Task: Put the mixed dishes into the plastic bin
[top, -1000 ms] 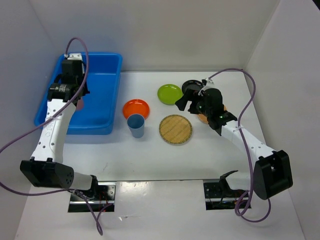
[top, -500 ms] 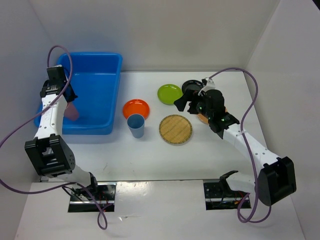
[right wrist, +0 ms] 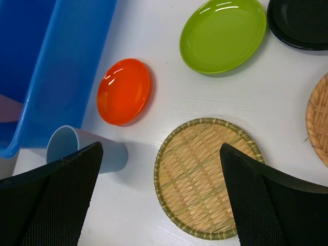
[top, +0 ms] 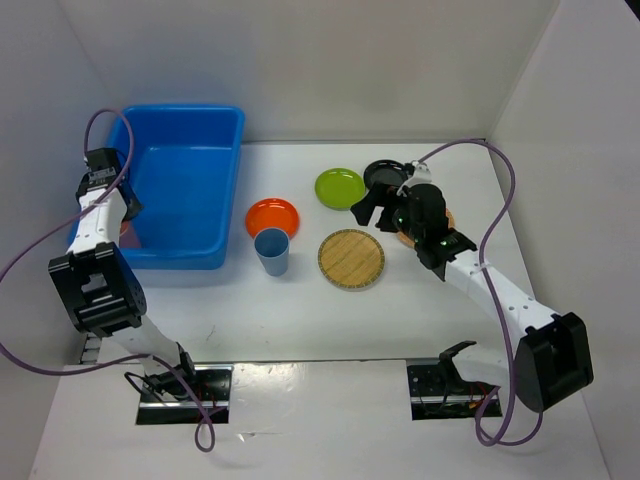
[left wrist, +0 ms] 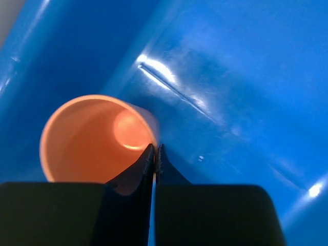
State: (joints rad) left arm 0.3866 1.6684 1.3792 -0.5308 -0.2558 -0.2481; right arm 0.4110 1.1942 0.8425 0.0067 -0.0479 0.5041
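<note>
**Pink plastic cup** (left wrist: 97, 141): inside the large bright blue rectangular plastic bin (top: 215, 200), at its left side. The mouth faces your left wrist camera, with blue plastic all round it. You cannot tell whether it rests on the bin's floor.

**Left gripper** (left wrist: 155, 151): pinched tight on the pink cup's rim, one finger inside the mouth and one outside.

**Blue plastic cup** (top: 272, 250): upright on the white table (top: 300, 320), near the bin's near right corner.

**Small round orange plate** (top: 273, 216): just behind the blue cup, beside the bin's right wall. These two lie between the bin and your remaining plates.

**Round lime-green plate** (top: 340, 187): farther right and farther back.

**Round black plate** (top: 383, 173): close against the lime-green plate's right edge.

**Tan woven round plate** (top: 351, 258): right of the blue cup and nearer you than the lime-green plate, apart from both.

**Second tan woven plate** (right wrist: 318, 118): right of the first, with your right arm covering most of it from above.

**Right gripper** (right wrist: 160, 145): jaws spread wide with nothing in them. It hangs above the table over the far edge of the first woven plate.
</note>
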